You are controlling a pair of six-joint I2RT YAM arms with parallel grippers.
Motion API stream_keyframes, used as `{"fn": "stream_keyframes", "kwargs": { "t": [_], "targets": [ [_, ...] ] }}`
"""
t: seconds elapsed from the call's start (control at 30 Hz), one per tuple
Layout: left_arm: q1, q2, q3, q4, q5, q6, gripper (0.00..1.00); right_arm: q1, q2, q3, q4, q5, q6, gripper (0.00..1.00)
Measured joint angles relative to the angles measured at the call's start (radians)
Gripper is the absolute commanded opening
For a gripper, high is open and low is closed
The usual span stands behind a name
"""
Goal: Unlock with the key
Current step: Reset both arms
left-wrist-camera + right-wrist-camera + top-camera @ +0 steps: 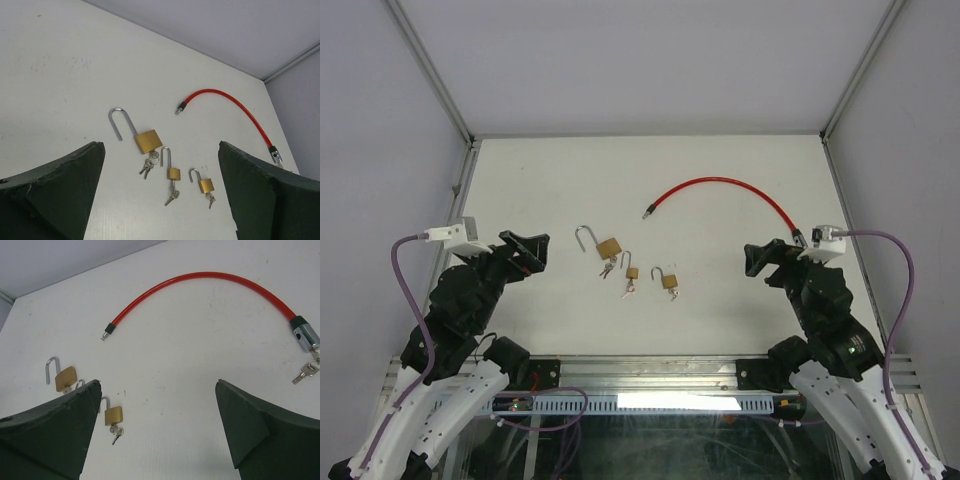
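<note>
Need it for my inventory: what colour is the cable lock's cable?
The cable is red; it shows best in the right wrist view.

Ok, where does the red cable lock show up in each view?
Top external: red cable lock arcs right of centre, far side.
Left wrist: red cable lock upper right, beyond the padlocks.
Right wrist: red cable lock spans the top, keyed end right.
Shared landmark: largest padlock, open shackle.

Top external: overhead, from the near side of the red cable (720, 181), looking down.
Left wrist: low, well left of it.
Right wrist: low, near it.
Shared: red cable.
</note>
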Motion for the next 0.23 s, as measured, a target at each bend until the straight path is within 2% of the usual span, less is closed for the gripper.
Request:
{"fn": "stream_keyframes", "kwargs": {
  "t": [0.23],
  "targets": [
    [0.000,0.000,-0.005,0.001,-0.006,0.024,0.99,0.000,0.009,0.000,-0.014,0.007,0.001,1.00]
  ]
}}
